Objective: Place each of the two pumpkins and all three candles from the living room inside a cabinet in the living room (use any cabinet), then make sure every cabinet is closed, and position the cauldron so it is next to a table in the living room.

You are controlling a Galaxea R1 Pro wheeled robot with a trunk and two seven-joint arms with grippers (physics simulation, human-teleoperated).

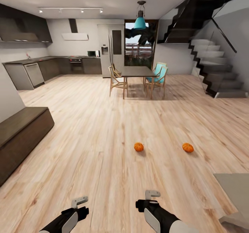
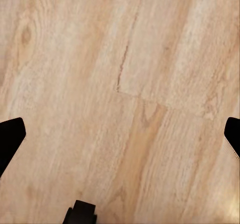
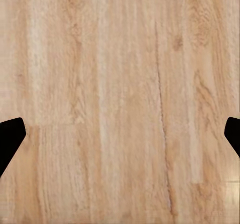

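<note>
Two orange pumpkins lie on the wood floor ahead of me, one (image 1: 138, 147) near the middle and the other (image 1: 188, 147) further right. The dark-brown cabinet (image 1: 20, 132) runs along the left wall with its fronts shut. My left gripper (image 1: 79, 205) and right gripper (image 1: 148, 200) hang low at the front, well short of the pumpkins. In the wrist views both the left gripper (image 2: 120, 134) and the right gripper (image 3: 120, 134) are open over bare floorboards, holding nothing. The candles and the cauldron are out of view.
A dining table (image 1: 137, 72) with chairs stands at the far middle. Grey kitchen units (image 1: 34, 72) line the far left. A staircase (image 1: 218, 70) rises at the right. A pale beige furniture corner (image 1: 235, 191) juts in at the lower right.
</note>
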